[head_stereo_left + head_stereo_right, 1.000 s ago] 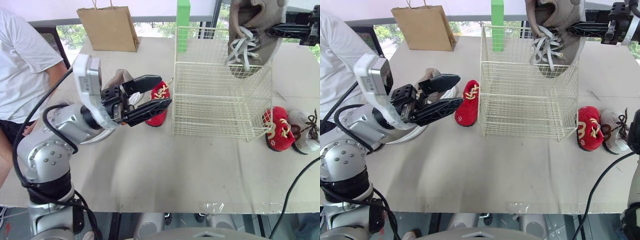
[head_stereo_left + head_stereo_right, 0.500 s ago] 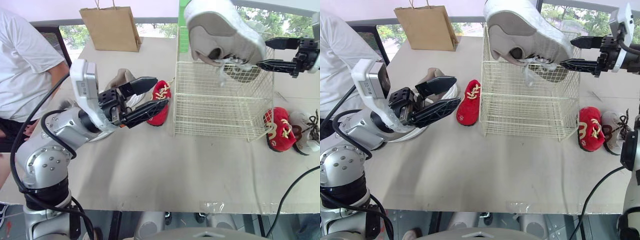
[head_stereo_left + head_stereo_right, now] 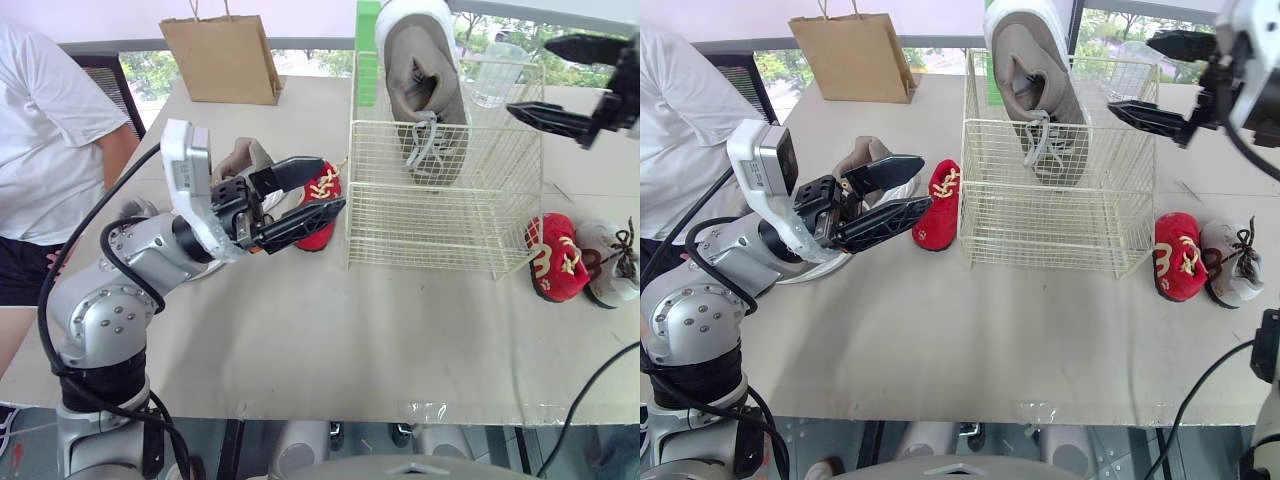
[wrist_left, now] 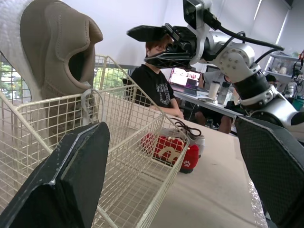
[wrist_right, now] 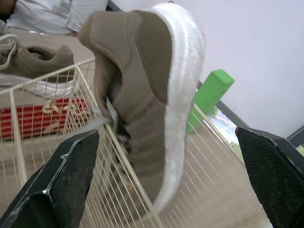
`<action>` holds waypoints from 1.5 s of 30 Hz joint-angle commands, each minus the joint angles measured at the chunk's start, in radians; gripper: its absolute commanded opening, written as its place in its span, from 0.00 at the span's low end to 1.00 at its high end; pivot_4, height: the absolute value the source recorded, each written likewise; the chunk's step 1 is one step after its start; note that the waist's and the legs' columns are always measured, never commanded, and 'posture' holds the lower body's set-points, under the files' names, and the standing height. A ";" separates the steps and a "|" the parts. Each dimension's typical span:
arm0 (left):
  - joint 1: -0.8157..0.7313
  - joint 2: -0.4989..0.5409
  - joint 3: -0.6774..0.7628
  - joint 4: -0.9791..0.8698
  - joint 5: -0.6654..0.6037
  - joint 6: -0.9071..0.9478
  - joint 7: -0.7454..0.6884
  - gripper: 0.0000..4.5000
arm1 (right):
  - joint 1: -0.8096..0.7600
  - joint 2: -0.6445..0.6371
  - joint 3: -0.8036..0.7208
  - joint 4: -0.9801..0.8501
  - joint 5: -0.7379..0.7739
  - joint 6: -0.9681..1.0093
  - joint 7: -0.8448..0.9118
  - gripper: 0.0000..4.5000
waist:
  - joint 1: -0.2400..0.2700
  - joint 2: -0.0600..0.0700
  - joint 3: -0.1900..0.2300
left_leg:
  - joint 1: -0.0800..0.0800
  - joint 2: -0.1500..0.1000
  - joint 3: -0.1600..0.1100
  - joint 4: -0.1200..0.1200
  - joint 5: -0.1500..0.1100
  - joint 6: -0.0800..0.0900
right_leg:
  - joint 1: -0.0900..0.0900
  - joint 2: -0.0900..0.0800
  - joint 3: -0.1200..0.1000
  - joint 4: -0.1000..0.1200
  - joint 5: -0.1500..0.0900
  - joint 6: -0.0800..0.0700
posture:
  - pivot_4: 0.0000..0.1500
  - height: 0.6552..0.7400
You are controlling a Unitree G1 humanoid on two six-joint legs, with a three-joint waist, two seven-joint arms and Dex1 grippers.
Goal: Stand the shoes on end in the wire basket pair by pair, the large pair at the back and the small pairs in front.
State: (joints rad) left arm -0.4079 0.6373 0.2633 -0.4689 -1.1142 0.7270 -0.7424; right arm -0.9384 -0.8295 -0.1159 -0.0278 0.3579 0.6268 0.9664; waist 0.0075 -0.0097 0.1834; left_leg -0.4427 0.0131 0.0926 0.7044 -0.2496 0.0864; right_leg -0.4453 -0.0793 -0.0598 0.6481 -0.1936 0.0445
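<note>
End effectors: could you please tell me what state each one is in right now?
Left end effector: open, holding nothing.
Right end effector: open, holding nothing.

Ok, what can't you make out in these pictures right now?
Second large taupe sneaker on the table: mostly behind the left gripper, head views.
Small red shoe beside it: partly covered by that gripper, left eye view.
Upright taupe sneaker in the white wire basket: toe's resting spot obscured by mesh.
</note>
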 commanded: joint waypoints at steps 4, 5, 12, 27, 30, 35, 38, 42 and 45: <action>-0.015 0.002 -0.003 -0.011 0.018 -0.029 -0.008 1.00 | -0.096 0.192 0.091 -0.073 -0.071 0.190 -0.317 0.99 | 0.000 0.000 0.000 | 0.001 0.000 0.001 0.000 0.000 0.000 | 0.000 0.000 0.001 0.001 0.000 -0.001 | 1.00 1.00; -0.007 0.002 0.001 -0.020 0.015 -0.029 0.001 1.00 | -0.098 0.243 0.091 -0.065 -0.087 0.188 -0.379 0.99 | 0.001 0.000 0.000 | 0.001 0.000 0.001 -0.001 0.000 0.000 | 0.000 0.000 0.001 0.001 0.000 -0.001 | 1.00 1.00; 0.029 0.010 0.023 -0.062 -0.007 -0.029 0.044 1.00 | -0.129 0.372 0.047 -0.037 -0.122 0.178 -0.559 0.99 | 0.005 0.000 0.000 | -0.001 -0.001 0.000 -0.001 0.000 0.000 | -0.001 0.001 0.000 -0.001 0.000 0.000 | 1.00 1.00; 0.043 -0.006 0.010 -0.068 0.003 -0.044 0.062 1.00 | -0.087 0.520 -0.043 -0.234 -0.120 0.243 -0.809 0.01 | -0.018 0.000 0.000 | -0.001 0.000 0.000 -0.002 0.000 0.000 | -0.001 0.002 0.000 -0.001 0.000 0.000 | 1.00 1.00; 0.041 -0.009 0.008 -0.065 0.003 -0.043 0.061 1.00 | -0.077 0.548 -0.082 -0.278 -0.123 0.263 -0.875 0.01 | -0.017 0.000 0.000 | -0.002 0.000 -0.001 -0.003 0.000 0.000 | -0.002 0.002 -0.001 -0.001 0.000 0.000 | 1.00 1.00; 0.033 -0.016 -0.001 -0.050 0.010 -0.045 0.052 1.00 | -0.080 0.549 -0.127 -0.309 -0.133 0.261 -0.944 0.01 | -0.019 0.000 0.000 | -0.003 -0.001 -0.002 -0.003 0.000 0.000 | -0.002 0.002 -0.001 -0.002 0.000 0.000 | 1.00 1.00; 0.029 -0.018 -0.003 -0.046 0.010 -0.045 0.047 1.00 | -0.087 0.510 -0.135 -0.306 -0.139 0.250 -0.942 0.01 | -0.021 0.000 0.000 | -0.002 -0.001 -0.001 -0.003 0.001 -0.001 | -0.002 0.002 -0.001 -0.001 0.000 0.000 | 1.00 1.00; 0.029 -0.018 -0.004 -0.046 0.009 -0.044 0.042 1.00 | -0.086 0.454 -0.150 -0.280 -0.136 0.234 -0.920 0.01 | -0.021 0.000 0.000 | -0.002 0.000 -0.002 -0.003 0.001 -0.001 | -0.002 0.003 -0.001 -0.001 0.000 0.000 | 1.00 1.00; 0.032 -0.015 -0.003 -0.048 0.007 -0.042 0.038 1.00 | -0.059 0.447 -0.175 -0.252 -0.106 0.244 -0.901 0.01 | -0.021 0.000 0.000 | -0.002 0.000 -0.001 -0.003 0.001 -0.001 | -0.002 0.003 -0.001 -0.001 0.000 0.000 | 1.00 1.00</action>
State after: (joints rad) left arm -0.3655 0.6210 0.2536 -0.5001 -1.1014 0.7070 -0.6951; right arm -0.9883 -0.3644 -0.2525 -0.2573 0.2398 0.8959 0.0604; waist -0.0130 -0.0095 0.1835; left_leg -0.4449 0.0127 0.0911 0.7018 -0.2489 0.0855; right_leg -0.4471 -0.0766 -0.0605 0.6466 -0.1935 0.0441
